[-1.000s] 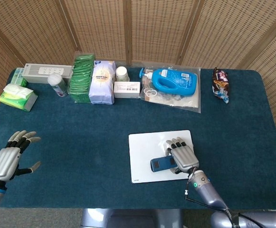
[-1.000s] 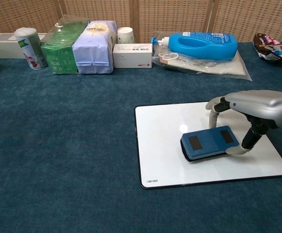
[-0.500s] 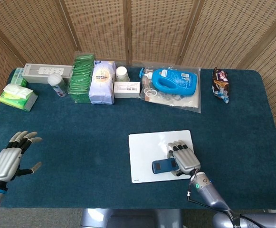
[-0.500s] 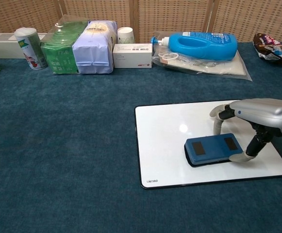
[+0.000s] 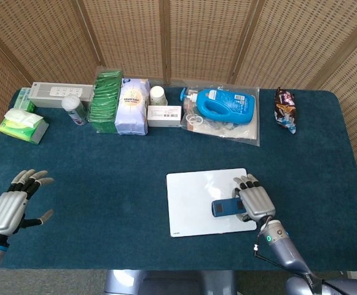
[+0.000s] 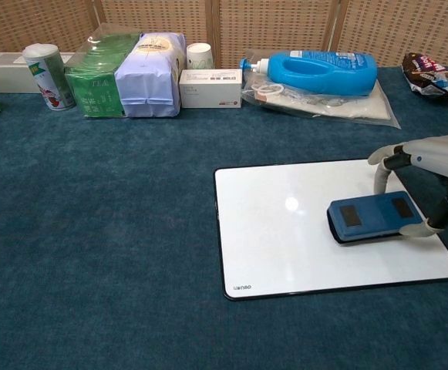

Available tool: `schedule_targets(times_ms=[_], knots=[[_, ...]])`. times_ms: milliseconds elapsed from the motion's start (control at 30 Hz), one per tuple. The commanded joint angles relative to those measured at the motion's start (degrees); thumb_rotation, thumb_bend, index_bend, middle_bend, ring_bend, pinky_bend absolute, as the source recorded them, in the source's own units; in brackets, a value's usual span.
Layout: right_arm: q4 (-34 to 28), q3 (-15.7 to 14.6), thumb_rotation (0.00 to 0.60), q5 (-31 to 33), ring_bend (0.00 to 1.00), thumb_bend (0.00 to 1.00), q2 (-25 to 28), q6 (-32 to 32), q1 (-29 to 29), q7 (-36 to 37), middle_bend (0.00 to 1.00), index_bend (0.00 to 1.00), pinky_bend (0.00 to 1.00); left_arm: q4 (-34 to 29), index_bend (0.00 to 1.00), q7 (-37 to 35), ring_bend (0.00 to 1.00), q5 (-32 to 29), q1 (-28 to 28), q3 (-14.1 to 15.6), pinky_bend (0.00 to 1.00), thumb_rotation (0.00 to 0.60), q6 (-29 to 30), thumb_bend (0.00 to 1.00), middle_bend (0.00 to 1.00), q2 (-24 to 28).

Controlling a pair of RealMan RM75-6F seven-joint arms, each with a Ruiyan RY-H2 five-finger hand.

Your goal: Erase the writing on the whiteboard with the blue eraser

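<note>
Gripping the blue rectangular plastic eraser (image 5: pixel 228 207) (image 6: pixel 373 218) between thumb and fingers, the right robot hand (image 5: pixel 255 201) (image 6: pixel 432 166) lies palm-down over the right part of the white rectangular whiteboard (image 5: pixel 190 203) (image 6: pixel 281 227), its arm reaching in from the near right edge. Eraser: flat on the board surface, long side running left to right; board surface shows no writing in either view. Left robot hand (image 5: pixel 12 203): palm-down over the dark blue desk (image 5: pixel 104 172) at the near left, fingers spread apart, holding nothing, well apart from the board. Back row of desk: blue plastic detergent bottle (image 5: pixel 224 103) lying on a clear plastic bag, white paper sack (image 5: pixel 133 106), green packets (image 5: pixel 105 99), small white carton (image 5: pixel 164 114), dark snack wrapper (image 5: pixel 285 109).
</note>
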Motion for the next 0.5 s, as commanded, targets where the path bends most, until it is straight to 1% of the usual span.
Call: schedule_targets(times_ms=[33,233,333,500], knots=[[-1.33,0.43,0.600,-0.63,0.00,0.26,0.00,-0.19,0.26,-0.35,0.12,0.62,0.00,0.08,0.22,-0.06,0.03,0.12,-0.07,0.05,0.00,0.600,-0.10,0.32,0.15,-0.12],[-1.41,0.22,0.600,-0.19,0.00,0.26,-2.37,-2.42,1.03,-0.77,0.12,0.62,0.00,0.18,0.22,-0.12,0.03,0.19,-0.09,0.09,0.00,0.600,-0.11,0.32,0.15,-0.07],[0.08,0.18,0.600,0.20,0.00,0.26,-3.96,-3.33,1.38,-0.93,0.12,0.62,0.00,0.23,0.22,-0.22,0.03,0.13,0.03,0.14,0.00,0.600,0.01,0.32,0.15,0.07],[2.19,0.15,0.600,0.56,0.00,0.26,-4.88,-3.74,1.60,-1.34,0.12,0.62,0.00,0.21,0.22,-0.32,0.03,0.03,0.21,0.17,0.00,0.600,0.22,0.32,0.15,0.14]])
